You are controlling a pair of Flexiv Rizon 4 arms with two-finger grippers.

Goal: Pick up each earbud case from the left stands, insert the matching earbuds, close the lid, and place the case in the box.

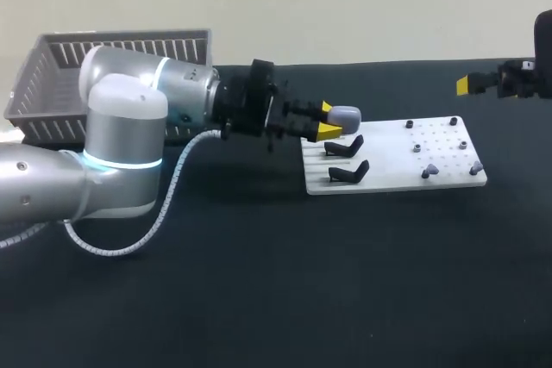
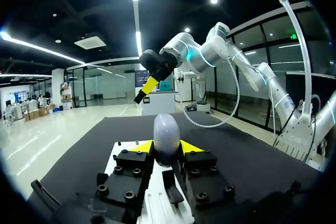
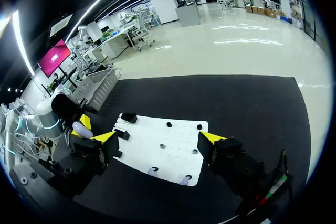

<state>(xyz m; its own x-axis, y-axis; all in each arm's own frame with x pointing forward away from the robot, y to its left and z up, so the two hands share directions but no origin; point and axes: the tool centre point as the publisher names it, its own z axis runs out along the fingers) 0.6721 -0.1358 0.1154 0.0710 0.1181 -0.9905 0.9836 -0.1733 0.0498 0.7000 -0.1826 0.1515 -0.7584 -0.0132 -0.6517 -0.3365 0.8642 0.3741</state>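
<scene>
My left gripper [image 1: 329, 121] is shut on a pale lavender earbud case [image 1: 346, 115], holding it just above the left end of the white board [image 1: 392, 161]. In the left wrist view the case [image 2: 166, 136] stands upright between the yellow tips [image 2: 142, 146], over a black stand [image 2: 171, 186]. Three black stands [image 1: 345, 146] [image 1: 349, 171] sit on the board's left part. Small pale earbuds [image 1: 431, 171] [image 1: 475, 167] lie at its right front. My right gripper [image 1: 466, 85] hangs open above the table's far right. In its own view the right gripper [image 3: 158, 137] looks down on the board [image 3: 163, 148].
A grey slatted basket [image 1: 52, 66] stands at the back left, behind my left arm. Small black pegs [image 1: 410, 124] dot the right half of the board. Dark cloth covers the table [image 1: 276, 282] in front of the board.
</scene>
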